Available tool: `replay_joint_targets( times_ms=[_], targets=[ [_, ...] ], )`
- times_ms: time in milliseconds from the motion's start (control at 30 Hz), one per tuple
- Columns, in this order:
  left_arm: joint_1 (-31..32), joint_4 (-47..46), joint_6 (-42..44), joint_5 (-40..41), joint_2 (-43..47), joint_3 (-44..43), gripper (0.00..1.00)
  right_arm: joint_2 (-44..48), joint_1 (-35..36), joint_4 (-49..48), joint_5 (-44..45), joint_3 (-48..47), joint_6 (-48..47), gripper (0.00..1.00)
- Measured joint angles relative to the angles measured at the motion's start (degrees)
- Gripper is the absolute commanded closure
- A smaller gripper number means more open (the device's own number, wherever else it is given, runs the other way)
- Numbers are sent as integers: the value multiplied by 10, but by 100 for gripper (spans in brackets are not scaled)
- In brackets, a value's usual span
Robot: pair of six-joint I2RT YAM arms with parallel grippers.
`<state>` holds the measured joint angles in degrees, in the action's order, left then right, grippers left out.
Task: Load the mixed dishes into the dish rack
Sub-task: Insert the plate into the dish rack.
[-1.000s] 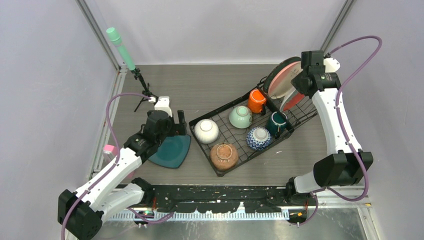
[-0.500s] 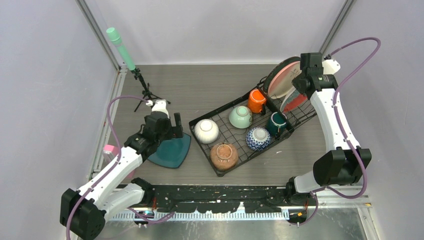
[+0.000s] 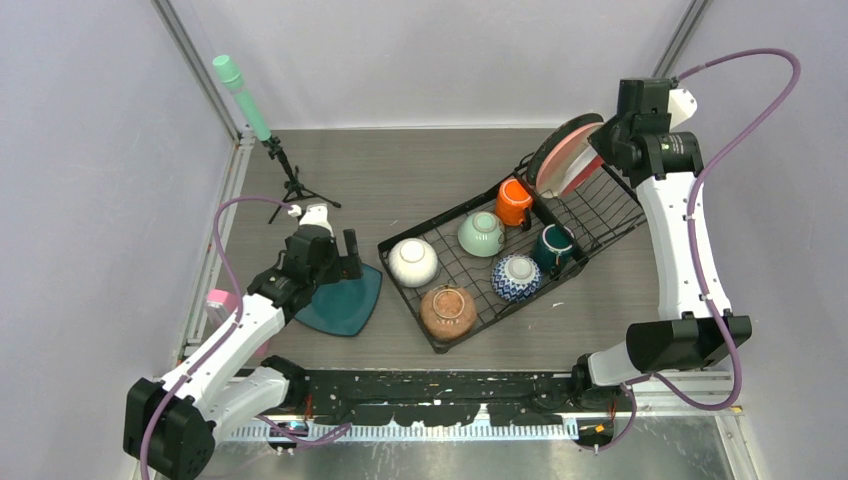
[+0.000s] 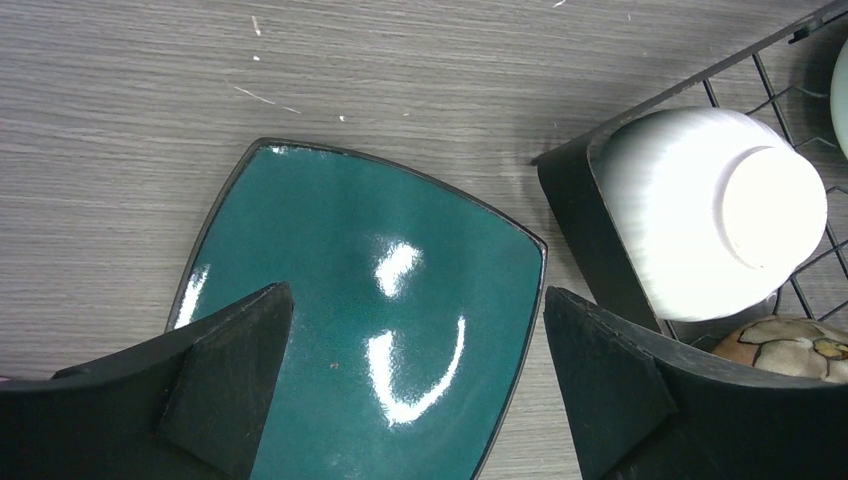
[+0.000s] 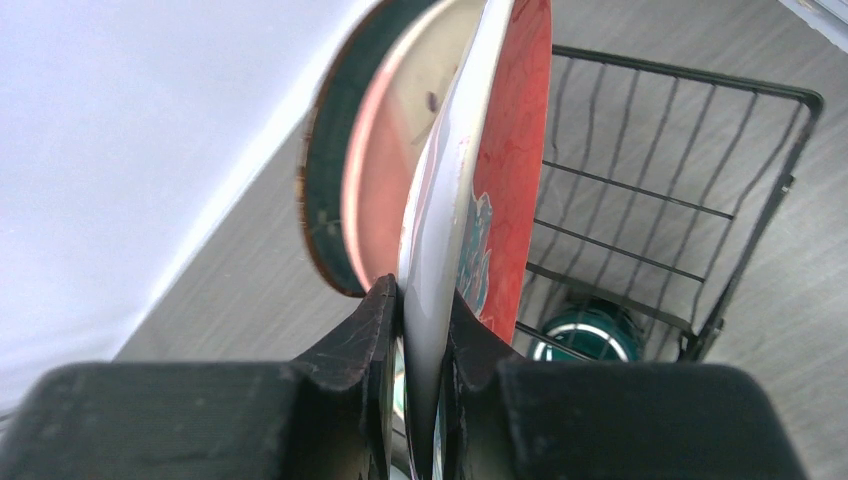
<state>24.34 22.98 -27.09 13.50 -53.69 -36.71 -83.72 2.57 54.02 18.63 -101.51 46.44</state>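
Your right gripper (image 5: 420, 300) has risen far-right, pinching the red-patterned plate (image 5: 520, 140) by its rim; seat it upright in a dish rack (image 3: 610, 205) slot, while your left gripper (image 4: 415, 298) hangs wide open, empty.

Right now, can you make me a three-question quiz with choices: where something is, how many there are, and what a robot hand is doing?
1. Where is the dark teal plate?
A) in the dish rack
B) flat on the table beside the rack
C) in a gripper

2. How many bowls sit in the rack?
A) two
B) six
C) four

3. What is the right gripper doing?
A) pinching a red-faced plate by its rim
B) standing wide open
C) holding a mug

Answers:
1. B, it lies on the wood left of the rack.
2. C, there are a white bowl, mint-green bowl, blue-patterned bowl and brown bowl.
3. A, its fingers clamp the plate's edge.
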Motion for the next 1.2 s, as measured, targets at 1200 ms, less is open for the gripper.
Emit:
replay_joint_targets(
  times_ms=[1200],
  targets=[
    [-14,0,0,-14,-6,0,2,-63,-14,-67,33,93,3,78]
  ],
)
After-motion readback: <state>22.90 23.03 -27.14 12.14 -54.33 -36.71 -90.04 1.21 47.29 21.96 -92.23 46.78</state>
